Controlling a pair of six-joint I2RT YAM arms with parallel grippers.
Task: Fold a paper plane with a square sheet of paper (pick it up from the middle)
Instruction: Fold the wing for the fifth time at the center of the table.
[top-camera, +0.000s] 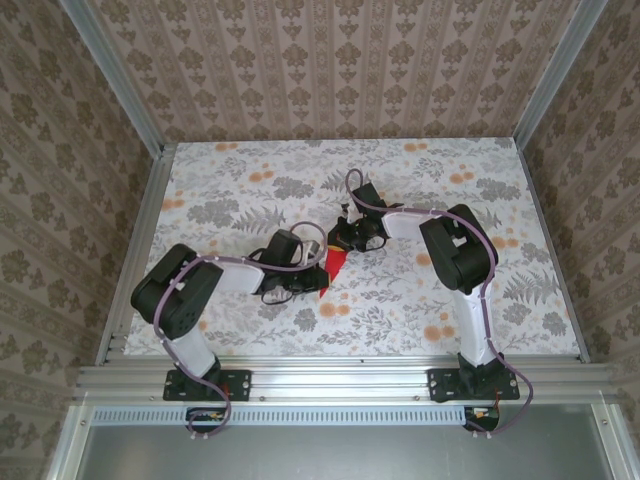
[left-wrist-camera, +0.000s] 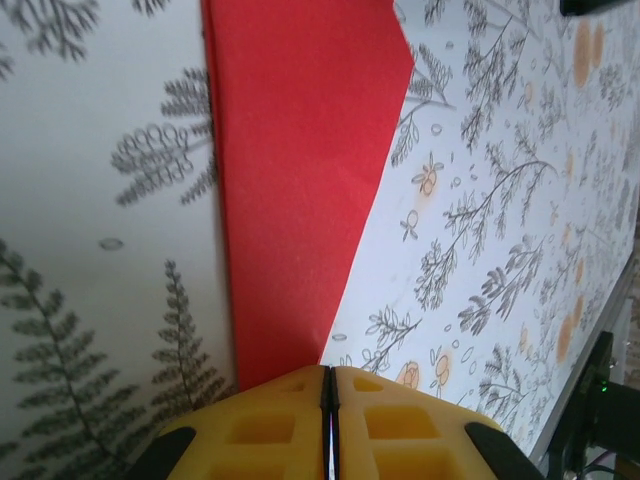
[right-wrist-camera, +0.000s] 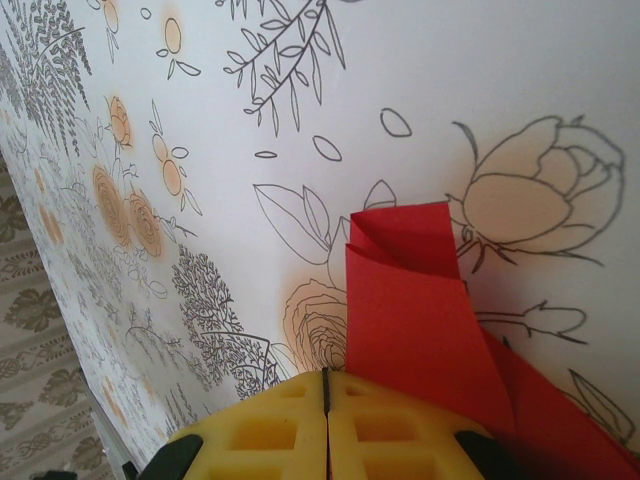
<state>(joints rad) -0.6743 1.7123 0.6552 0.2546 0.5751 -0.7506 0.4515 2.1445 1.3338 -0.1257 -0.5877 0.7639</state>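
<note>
- Shut to a narrow gap, the left gripper (left-wrist-camera: 328, 385) covered the narrow end of the folded red paper (left-wrist-camera: 300, 180); whether it pinched it was unclear.
- The right gripper (right-wrist-camera: 325, 388) was closed too, paper passing under one finger.
- The paper lay mid-table on the floral tabletop (top-camera: 420, 300), between both grippers.

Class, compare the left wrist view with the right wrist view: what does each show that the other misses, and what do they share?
Left wrist: the folded bright red paper sheet as one smooth panel with a long straight edge and a slanted edge, narrowing toward the left gripper. Right wrist: layered folded flaps at the paper's end, beside a drawn rose, above the right gripper. Both: a shut gripper, red paper, the floral table cover.
</note>
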